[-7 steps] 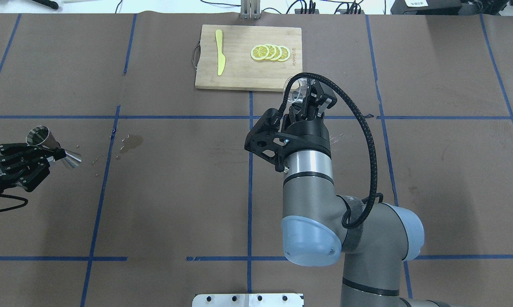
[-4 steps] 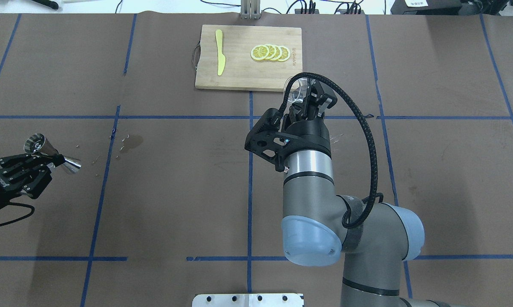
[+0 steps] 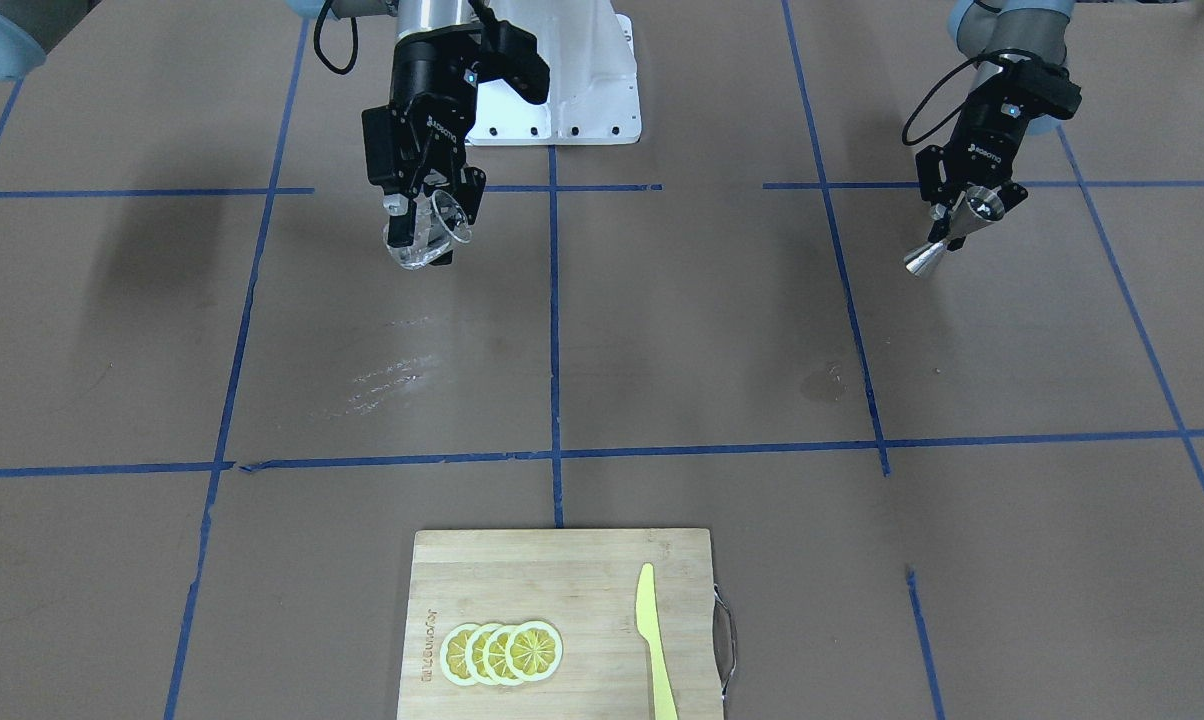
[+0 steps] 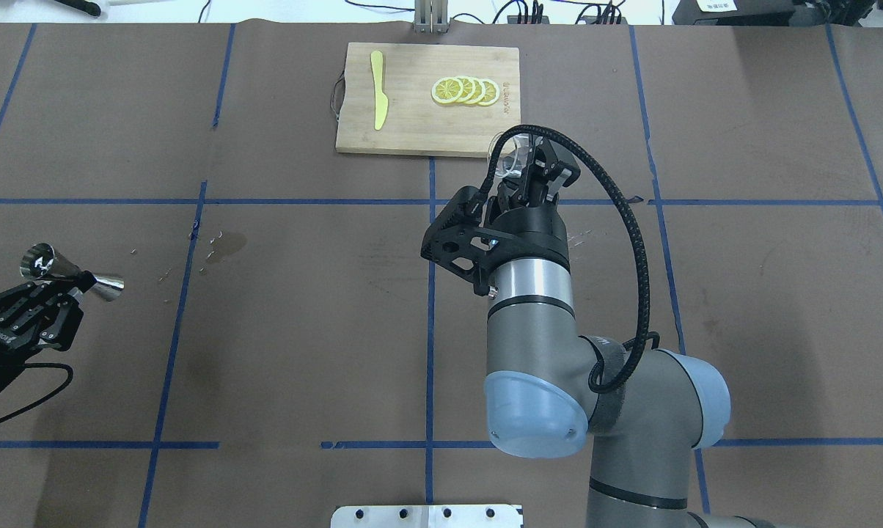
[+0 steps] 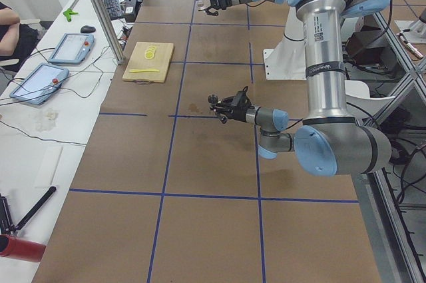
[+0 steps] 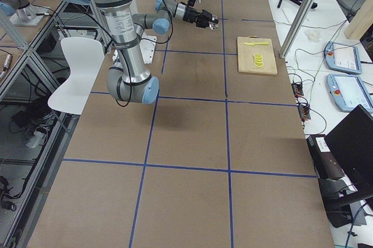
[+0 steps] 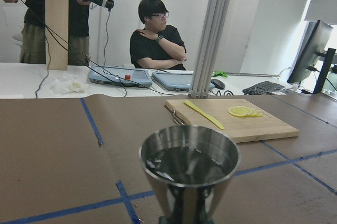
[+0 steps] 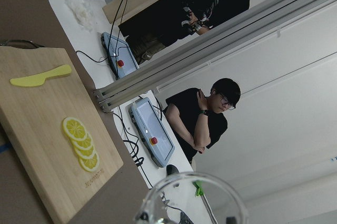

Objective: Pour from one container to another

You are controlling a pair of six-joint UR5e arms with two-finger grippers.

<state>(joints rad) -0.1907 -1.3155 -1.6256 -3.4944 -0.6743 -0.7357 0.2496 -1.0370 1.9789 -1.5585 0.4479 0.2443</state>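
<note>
Hands hang well apart over the bench (image 3: 662, 330) in the front-facing view. The right hand (image 3: 420, 238), near the robot's base, is clenched on the clear glass tumbler (image 3: 450, 222), which is tipped over with its mouth turned toward this view's right. The left hand (image 3: 952, 228) grips the steel jigger (image 3: 980, 208) at its narrow waist. The jigger's long axis slants in this picture, with the wider cone uppermost. A bamboo cutting board (image 3: 582, 590) with lemon slices (image 3: 502, 652) and a yellow knife (image 3: 652, 640) lies at the near edge.

From overhead, the jigger sits at the far left, with one cone showing on each side of the fingers. The tumbler is held just short of the board's nearest edge.

In the left wrist view the jigger stands upright against the level bench. Its top cone opens upward and holds dark liquid (image 7: 189, 163), and a seated person (image 7: 158, 39) is behind.

The right wrist view shows only the tumbler's rim at the bottom, against a tilted room. I cannot tell whether anything is in the tumbler.
</note>
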